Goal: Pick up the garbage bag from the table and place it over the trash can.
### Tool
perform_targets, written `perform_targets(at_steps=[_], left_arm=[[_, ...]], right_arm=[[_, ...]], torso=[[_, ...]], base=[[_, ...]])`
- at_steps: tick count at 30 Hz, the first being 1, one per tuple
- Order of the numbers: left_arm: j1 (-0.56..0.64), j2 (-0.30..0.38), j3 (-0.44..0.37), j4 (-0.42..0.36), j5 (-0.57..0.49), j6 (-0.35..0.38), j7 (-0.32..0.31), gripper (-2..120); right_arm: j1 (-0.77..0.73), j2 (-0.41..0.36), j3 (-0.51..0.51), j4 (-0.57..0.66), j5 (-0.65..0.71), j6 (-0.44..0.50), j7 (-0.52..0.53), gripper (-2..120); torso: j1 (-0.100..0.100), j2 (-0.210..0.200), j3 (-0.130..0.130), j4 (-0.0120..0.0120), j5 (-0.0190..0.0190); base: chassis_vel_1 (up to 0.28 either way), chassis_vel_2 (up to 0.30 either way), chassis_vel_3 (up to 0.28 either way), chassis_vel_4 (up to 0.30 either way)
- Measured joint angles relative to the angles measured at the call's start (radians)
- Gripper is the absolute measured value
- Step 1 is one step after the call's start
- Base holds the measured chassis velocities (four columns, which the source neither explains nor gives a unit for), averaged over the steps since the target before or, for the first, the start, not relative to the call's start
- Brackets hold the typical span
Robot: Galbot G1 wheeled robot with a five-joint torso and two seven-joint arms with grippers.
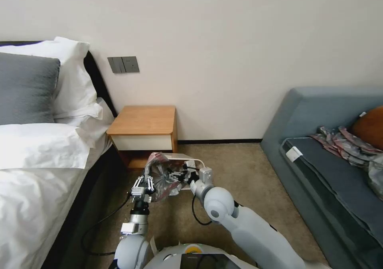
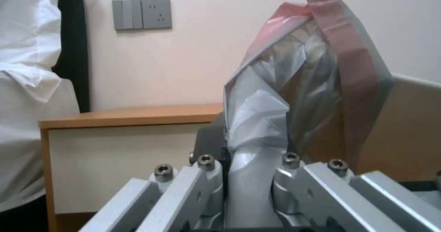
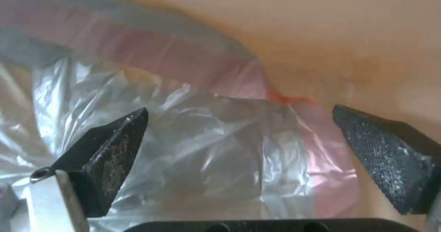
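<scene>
The garbage bag [image 1: 161, 177] is crumpled grey film with a pinkish-red rim, held up just in front of the table [image 1: 141, 121]. My left gripper [image 1: 145, 182] is shut on the bag's near side; in the left wrist view the film [image 2: 312, 87] is pinched in the left gripper [image 2: 248, 177]. My right gripper [image 1: 180, 176] reaches into the bag from the right. The right gripper [image 3: 243, 139] is open, with film [image 3: 193, 139] lying between its black pads [image 3: 115, 156]. The trash can's white rim [image 1: 195, 161] shows behind the bag, and its cream wall [image 2: 413, 128] stands beside it.
A bed with white linen [image 1: 36, 165] runs along the left. A grey-blue sofa [image 1: 319, 149] with crumpled plastic bags [image 1: 343, 141] stands at the right. A black cable [image 1: 103, 221] lies on the carpet [image 1: 239, 169] near my left arm.
</scene>
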Motion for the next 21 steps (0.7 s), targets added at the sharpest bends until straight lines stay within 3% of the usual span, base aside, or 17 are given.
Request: perform_targets(at_steps=[21], left_arm=[[-0.001,0.004,-0.004,-0.003,-0.011,-0.001,0.004,8]], right_arm=[[0.026,0.021,0.004,-0.061,-0.003,0.03,-0.016,100]], torso=[[0.0,0.0,0.0,0.0,0.0]], base=[[0.0,0.0,0.0,0.0]])
